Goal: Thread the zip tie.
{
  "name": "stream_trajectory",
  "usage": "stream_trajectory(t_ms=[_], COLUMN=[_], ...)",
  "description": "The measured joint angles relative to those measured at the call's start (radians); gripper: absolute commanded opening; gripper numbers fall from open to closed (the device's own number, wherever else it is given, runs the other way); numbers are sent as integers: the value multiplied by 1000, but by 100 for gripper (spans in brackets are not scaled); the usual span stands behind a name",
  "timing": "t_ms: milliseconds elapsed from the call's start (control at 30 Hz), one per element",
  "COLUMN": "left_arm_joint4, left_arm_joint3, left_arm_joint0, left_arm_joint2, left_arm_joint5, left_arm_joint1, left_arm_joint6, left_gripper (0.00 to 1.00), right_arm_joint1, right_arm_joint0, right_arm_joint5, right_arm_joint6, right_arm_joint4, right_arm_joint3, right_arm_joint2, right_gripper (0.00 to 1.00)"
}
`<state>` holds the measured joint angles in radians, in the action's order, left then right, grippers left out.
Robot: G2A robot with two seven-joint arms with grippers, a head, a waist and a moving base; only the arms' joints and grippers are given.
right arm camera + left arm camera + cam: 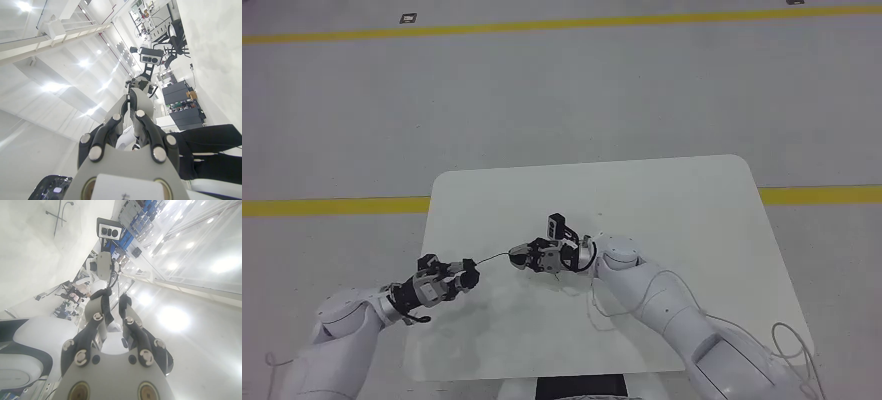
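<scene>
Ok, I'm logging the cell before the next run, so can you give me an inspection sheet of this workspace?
surface: white table, rounded corners.
job's things: thin black zip tie, spanning between the two grippers.
clutter: nothing seen.
grippers: right gripper shut on the zip tie; left gripper at its other end.
cables: pale cable looped along the right arm.
surroundings: grey floor with yellow lines.

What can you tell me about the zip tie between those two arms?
The zip tie is a thin, dark, plastic-looking strand, slightly bowed, stretched over the white table. One end meets the left gripper, the other the right gripper, whose jaws look shut on it. Its head and any loop are too small to make out.
</scene>
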<state>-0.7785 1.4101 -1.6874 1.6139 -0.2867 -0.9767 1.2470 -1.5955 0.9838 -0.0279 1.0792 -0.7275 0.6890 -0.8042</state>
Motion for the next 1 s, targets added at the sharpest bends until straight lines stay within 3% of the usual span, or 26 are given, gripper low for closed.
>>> stream_trajectory(t_ms=[233,433,567,733,1000], left_arm_joint4=[-43,-64,-37,-37,-37], left_arm_joint3=[19,26,41,41,60], left_arm_joint0=[-8,-3,2,2,16], left_arm_joint2=[-17,-39,-43,-43,-79], left_arm_joint5=[30,18,54,52,47], left_arm_joint1=[-3,-3,-3,-3,-6], left_arm_joint6=[-34,-58,-99,-98,-160], left_gripper=[100,100,100,100,100], right_arm_joint1=[4,4,5,5,21], right_arm_joint0=[15,26,30,30,67], right_arm_joint5=[7,5,-2,-2,-13], right_arm_joint6=[-2,-1,-2,-2,-99], right_arm_joint4=[5,27,33,33,141], right_arm_joint3=[17,41,49,49,140], right_arm_joint2=[-7,0,1,0,5], right_gripper=[0,0,0,0,0])
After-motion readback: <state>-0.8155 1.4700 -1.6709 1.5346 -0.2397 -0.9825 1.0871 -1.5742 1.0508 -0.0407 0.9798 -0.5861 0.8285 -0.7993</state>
